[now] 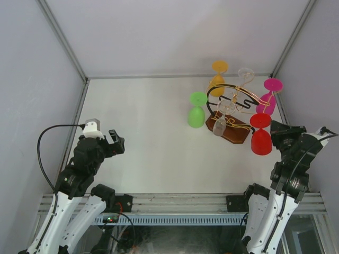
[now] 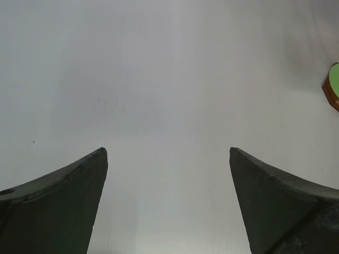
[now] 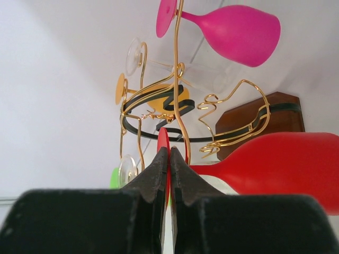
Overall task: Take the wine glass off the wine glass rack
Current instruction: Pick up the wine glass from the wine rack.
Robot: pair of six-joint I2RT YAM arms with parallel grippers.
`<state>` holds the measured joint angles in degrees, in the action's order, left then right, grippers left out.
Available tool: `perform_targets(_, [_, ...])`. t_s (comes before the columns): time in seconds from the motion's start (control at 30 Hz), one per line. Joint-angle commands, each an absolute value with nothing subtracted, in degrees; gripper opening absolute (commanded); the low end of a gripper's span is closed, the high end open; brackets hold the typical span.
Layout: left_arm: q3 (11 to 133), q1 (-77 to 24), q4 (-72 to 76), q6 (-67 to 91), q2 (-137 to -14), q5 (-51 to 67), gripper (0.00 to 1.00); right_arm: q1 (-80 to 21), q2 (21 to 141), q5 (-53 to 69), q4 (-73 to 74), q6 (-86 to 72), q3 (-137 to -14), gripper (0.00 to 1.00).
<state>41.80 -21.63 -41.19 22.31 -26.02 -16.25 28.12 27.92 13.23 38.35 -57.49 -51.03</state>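
Hanging at the 4 o'clock side of the wine glass rack (image 1: 235,135), the red wine glass (image 1: 260,138) has not yet come off, so the task looks to be at its gripping stage with the removal itself left to do. The rack stands toward 2 o'clock on the tabletop (image 1: 143,132), with other glasses around it, a green wine glass (image 1: 196,114) at its 9 o'clock and a magenta wine glass (image 1: 271,95) at its 2 o'clock. In the right wrist view the right tool (image 3: 168,151) is pinched narrow, and a sliver of the red glass's foot shows between its fingers, so it appears to hold the rim of that foot beside a gold wire arm. What remains, as I judge it, is sliding the foot clear of the wire. From above, the glass's long axis runs 12 to 6 o'clock, foot toward 12, bowl toward 6; it seems to hang upside down. The left tool (image 1: 115,144) is spread wide, holding nothing, over bare tabletop near 8 o'clock.
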Motion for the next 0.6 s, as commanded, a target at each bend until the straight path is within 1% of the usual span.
perform_targets(0.0, [41.8, -21.9, -39.1, 21.8, -26.7, -16.0, 1.00, 28.5, 26.1, 10.1, 34.9, -59.1, -51.9, 0.00])
perform_targets(0.37, [41.8, -21.9, -39.1, 21.9, -26.5, -16.4, 1.00, 28.6, 32.3, 13.3, 26.3, -60.4, -51.3, 0.00])
perform_targets(0.57, [41.8, -21.8, -39.2, 21.9, -26.6, -16.5, 1.00, 28.6, 37.6, 23.2, 23.3, -59.6, -51.6, 0.00])
